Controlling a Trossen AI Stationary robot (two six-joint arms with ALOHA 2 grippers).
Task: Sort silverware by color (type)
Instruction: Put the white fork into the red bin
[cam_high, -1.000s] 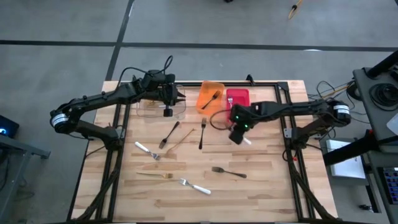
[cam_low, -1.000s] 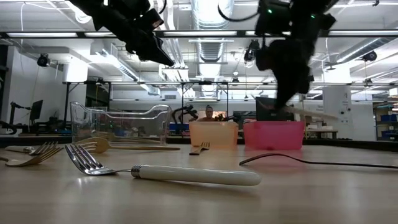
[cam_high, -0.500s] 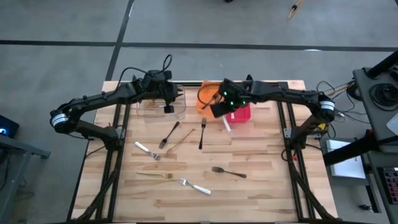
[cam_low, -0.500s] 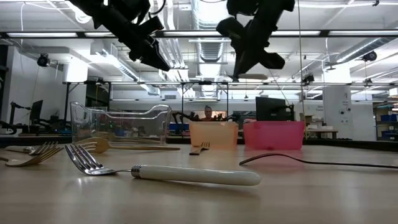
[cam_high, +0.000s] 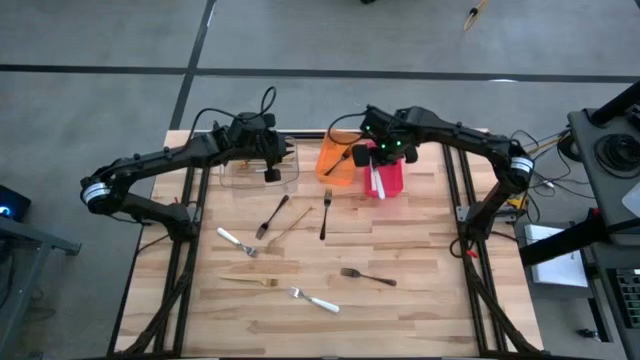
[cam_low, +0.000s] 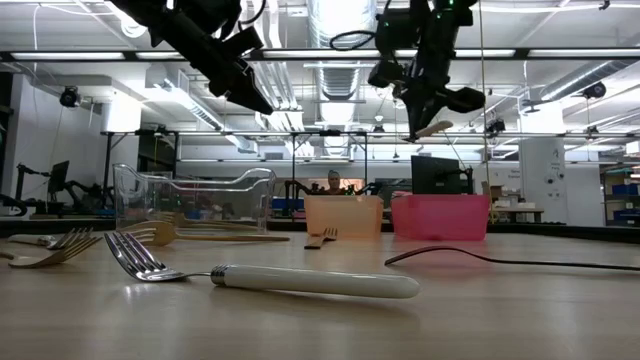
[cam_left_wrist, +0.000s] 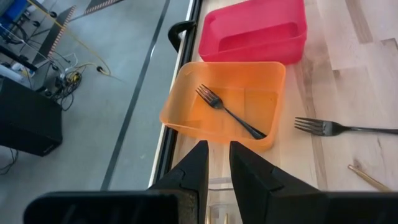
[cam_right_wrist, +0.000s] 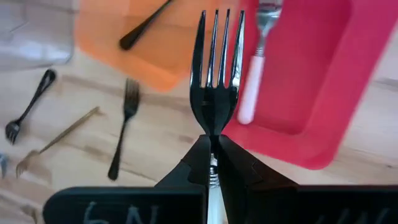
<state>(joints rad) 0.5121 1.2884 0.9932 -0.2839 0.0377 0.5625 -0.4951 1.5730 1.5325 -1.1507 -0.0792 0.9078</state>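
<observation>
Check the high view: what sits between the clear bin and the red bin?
The orange bin sits between the clear bin and red bin, one black fork inside it, seen from above.

Robotics lab: ceiling ducts, monitors, wooden table.

bright even overhead light, soft shadows (right wrist view motion-blurred)

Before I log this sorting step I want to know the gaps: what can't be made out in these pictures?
- Clear bin: its contents are hidden in the high view by the left gripper above it.
- Red bin: its contents are screened by its tinted wall in the low view.
- Fork in the right gripper: the handle is hidden behind the fingers in the right wrist view.
</observation>
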